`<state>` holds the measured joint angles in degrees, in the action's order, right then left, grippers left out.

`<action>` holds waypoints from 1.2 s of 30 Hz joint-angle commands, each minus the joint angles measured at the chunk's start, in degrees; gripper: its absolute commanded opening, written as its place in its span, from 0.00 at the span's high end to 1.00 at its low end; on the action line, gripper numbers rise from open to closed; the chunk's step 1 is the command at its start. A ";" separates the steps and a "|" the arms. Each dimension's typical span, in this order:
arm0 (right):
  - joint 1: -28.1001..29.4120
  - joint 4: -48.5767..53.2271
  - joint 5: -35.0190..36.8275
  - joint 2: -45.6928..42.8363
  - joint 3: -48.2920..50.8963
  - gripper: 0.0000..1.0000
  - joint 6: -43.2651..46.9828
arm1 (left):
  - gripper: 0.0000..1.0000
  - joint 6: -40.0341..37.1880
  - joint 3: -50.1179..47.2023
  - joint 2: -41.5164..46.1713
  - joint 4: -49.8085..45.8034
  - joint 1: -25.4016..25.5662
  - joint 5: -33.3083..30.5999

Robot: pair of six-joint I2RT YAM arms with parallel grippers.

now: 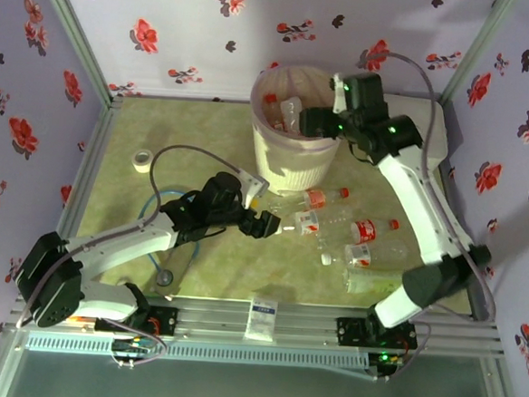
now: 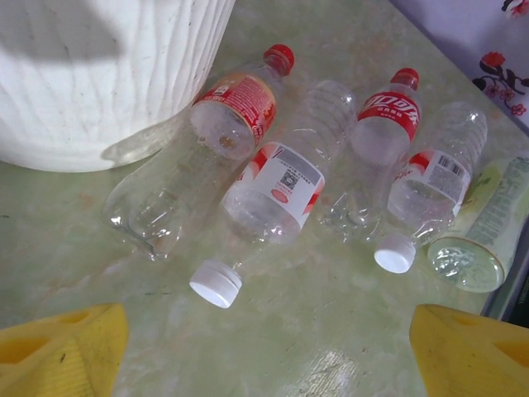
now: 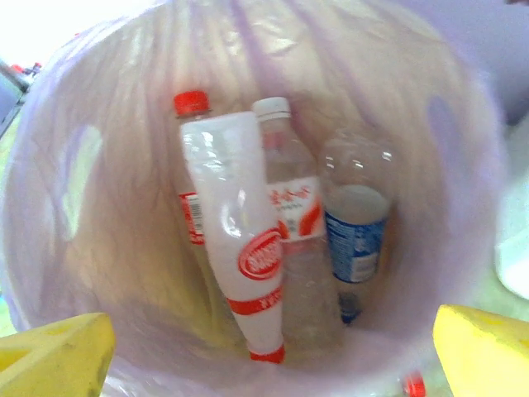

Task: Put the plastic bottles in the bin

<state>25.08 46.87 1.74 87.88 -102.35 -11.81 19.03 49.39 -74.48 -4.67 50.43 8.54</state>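
Nearest the lens in the left wrist view: yellow fingertips (image 2: 66,351) of the left gripper (image 2: 264,356), spread wide, nothing between them, well above the pale green tabletop (image 2: 331,351).

Just ahead, the loose small clear plastic bottles, all lying flat in a cluster beside the bin:
- white-capped bottle with a white-and-red label (image 2: 277,186), cap toward the open jaws, closest of the lot
- red-capped bottle with a red label (image 2: 240,103), close against the bin's foot
- second red-labelled bottle (image 2: 388,116), further right
- second white-capped bottle (image 2: 430,182), beside that
- green-labelled bottle (image 2: 475,236), at the far right

Five or so yet to move.

Already inside the round cream-white ribbed bin (image 1: 289,168) with its pinkish bag liner, seen from the right wrist, at least three leaning together: a red-capped white bottle (image 3: 244,248), a white-capped slim bottle (image 3: 285,207) and a blue-labelled bottle (image 3: 355,236).

Above the bin's mouth, the right gripper (image 3: 273,356), yellow fingers (image 3: 58,356) wide apart, empty.

Roughly a third done, by this count. Likely next pick for the left gripper: the nearest white-capped bottle.

Further out: a white tape roll (image 1: 142,160) well to the left, and a small blue-and-white packet (image 1: 262,315) at the near edge, apart from the cluster.
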 commanded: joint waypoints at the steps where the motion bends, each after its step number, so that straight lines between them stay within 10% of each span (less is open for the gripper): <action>1: -3.30 -1.75 5.23 -5.85 9.39 0.01 -7.59 | 0.11 -2.66 2.24 -1.32 -0.92 0.45 -1.15; 13: -11.92 26.14 32.77 -25.79 33.90 0.01 -37.78 | 0.10 -6.74 3.39 -4.87 0.13 0.55 -1.06; 23: -11.75 35.37 16.90 -31.77 54.96 0.05 -64.10 | 0.12 -2.24 2.24 -6.50 4.37 -0.71 -0.21; 36: -11.77 11.71 3.43 -32.53 71.41 0.08 -68.24 | 0.12 -1.20 2.15 -9.44 5.14 -2.49 1.39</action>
<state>13.21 60.10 14.90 53.65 -32.80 -74.02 16.75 51.07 -83.64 -0.73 48.56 9.06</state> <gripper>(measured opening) 0.925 0.882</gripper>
